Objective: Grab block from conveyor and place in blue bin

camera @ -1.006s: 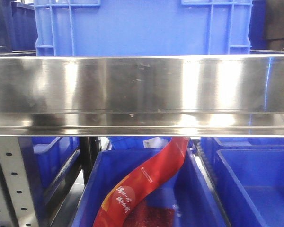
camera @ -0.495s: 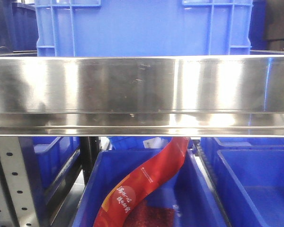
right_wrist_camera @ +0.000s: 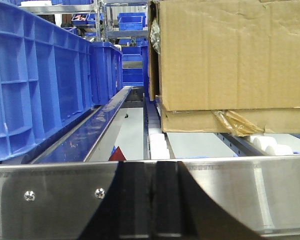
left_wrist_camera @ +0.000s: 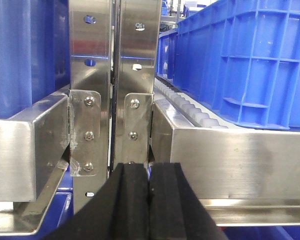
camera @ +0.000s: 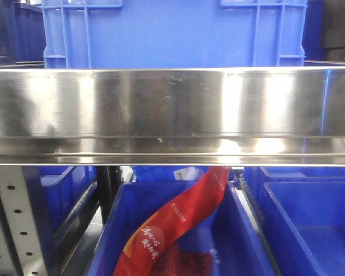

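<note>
Both black rubber-padded pincers, the left gripper (left_wrist_camera: 149, 200) and right gripper (right_wrist_camera: 151, 200), are pressed together and empty, parked before brushed steel shelf rails (camera: 172, 115), apparently idle. No block or conveyor shows; blue plastic bins (camera: 172, 34) stand on the shelving.

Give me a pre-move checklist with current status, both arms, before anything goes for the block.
1. Left gripper free: ok, its pads meet with nothing between them.
2. Right gripper free: ok, shut and holding nothing.
3. Block located: not ok, no block shows in any view.
4. Conveyor located: not ok, only steel rails and white rollers show, no belt.
5. Blue bin ready: cannot tell which one is meant; a blue bin under the rail already holds a red packet.
6. Right side clearance: not ok, a cardboard box sits on the rollers just ahead of that wrist.
</note>
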